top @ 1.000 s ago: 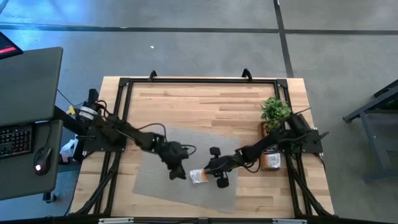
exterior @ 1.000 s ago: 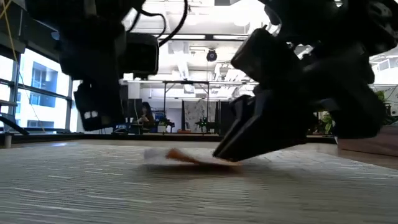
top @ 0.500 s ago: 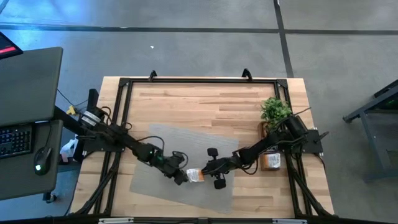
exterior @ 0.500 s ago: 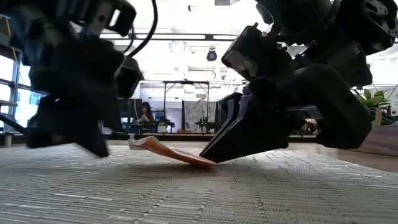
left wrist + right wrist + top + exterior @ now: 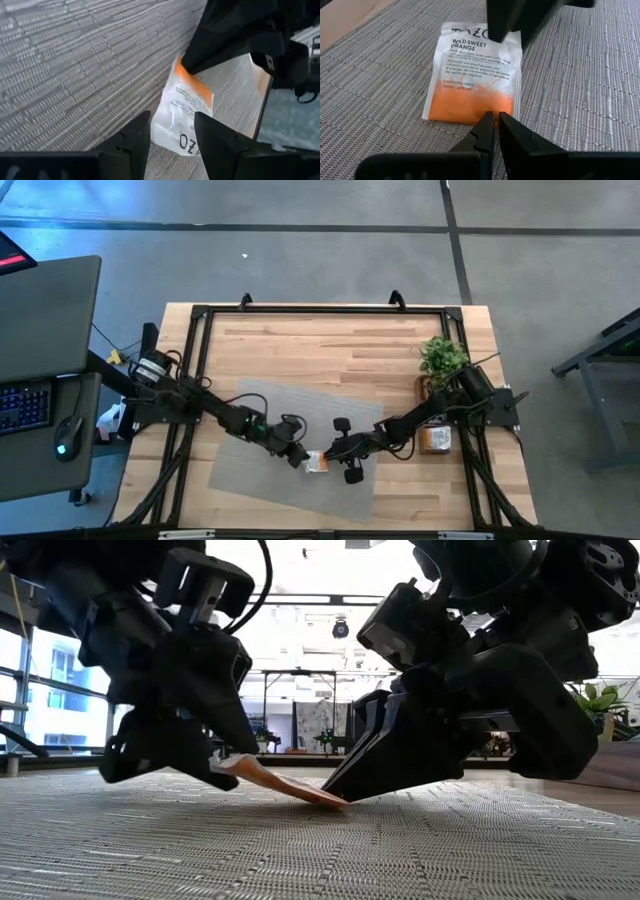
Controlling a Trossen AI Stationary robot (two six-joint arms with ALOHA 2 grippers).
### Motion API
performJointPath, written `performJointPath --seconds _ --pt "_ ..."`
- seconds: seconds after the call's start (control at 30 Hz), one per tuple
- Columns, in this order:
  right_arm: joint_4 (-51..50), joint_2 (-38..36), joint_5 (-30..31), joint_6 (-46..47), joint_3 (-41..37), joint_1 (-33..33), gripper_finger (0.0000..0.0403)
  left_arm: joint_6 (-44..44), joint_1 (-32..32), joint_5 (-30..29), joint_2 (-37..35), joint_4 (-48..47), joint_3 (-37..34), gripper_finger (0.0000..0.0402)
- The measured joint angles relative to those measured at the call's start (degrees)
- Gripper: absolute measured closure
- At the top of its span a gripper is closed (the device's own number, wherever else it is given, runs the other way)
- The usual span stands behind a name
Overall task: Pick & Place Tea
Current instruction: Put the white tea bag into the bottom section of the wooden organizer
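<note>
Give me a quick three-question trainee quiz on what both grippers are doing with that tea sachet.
1. True or false: the sachet lies flat on the mat.
2. Which end does the right gripper pin down? A white, B orange, C black.
3. Fill in: the left gripper is open, its fingers straddling the sachet's ___ end.
Key: 1 false, one end is raised; 2 B; 3 white.
</note>
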Motion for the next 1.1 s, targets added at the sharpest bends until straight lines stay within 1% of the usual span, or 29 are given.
performJointPath --seconds 0.1,0.17,0.3,0.37,0.4,0.43,0.53,0.7,0.8,0.83,0.87,1.0,1.03,1.1 --pt "0.2 0.0 0.1 0.0 0.0 0.0 0.0382 2.5 0.5 1.2 0.0 0.1 0.0 0.0262" --pt "1.1 0.0 0.1 0.1 -0.1 0.0 0.0382 2.9 0.8 1.8 0.0 0.1 0.0 0.0283" --pt "3.2 -0.1 0.3 -0.4 -0.1 0.0 0.0377 4.7 0.8 2.1 0.0 -0.3 0.0 0.0343" --pt "3.5 -0.8 0.3 -2.0 -0.1 0.0 0.0369 6.3 1.2 2.3 0.0 -0.3 0.0 0.0378" --pt "3.3 -1.4 0.4 -2.8 -0.2 0.0 0.0364 7.1 1.4 2.5 0.0 -0.3 0.0 0.0389" --pt "2.8 -2.0 0.7 -3.5 -0.2 0.0 0.0359 7.9 1.5 2.6 -0.1 -0.3 0.0 0.0395" --pt "1.9 -4.6 1.2 -4.3 -0.4 -0.2 0.0339 10.7 2.7 3.3 -0.5 0.4 0.0 0.0387" --pt "-0.7 -10.8 6.1 -4.3 -0.2 -0.8 0.0311 15.4 5.4 9.5 -0.5 0.7 0.0 0.0399" --pt "-1.9 -13.9 6.4 -4.2 -0.2 -2.0 0.03 21.6 7.0 13.2 -1.1 1.4 -0.1 0.0397" --pt "-1.7 -14.5 4.6 -3.4 -0.2 -2.9 0.0297 24.0 7.6 14.2 -1.5 2.2 0.1 0.0398" --pt "-1.5 -14.8 1.4 -1.2 -0.1 -4.0 0.0295 27.0 8.2 14.8 -1.6 2.3 0.7 0.0399" --pt "-2.3 -14.1 -12.9 16.8 -0.1 -9.4 0.0293 40.5 9.5 15.0 -1.6 0.9 3.5 0.04" --pt "-2.8 -14.0 -15.8 18.8 -0.1 -10.7 0.0293 43.6 9.9 15.3 -1.6 0.4 4.6 0.0401" --pt "-3.0 -13.9 -20.9 18.4 -0.2 -12.6 0.0293 48.9 10.6 16.4 -1.6 -4.3 7.4 0.0401"
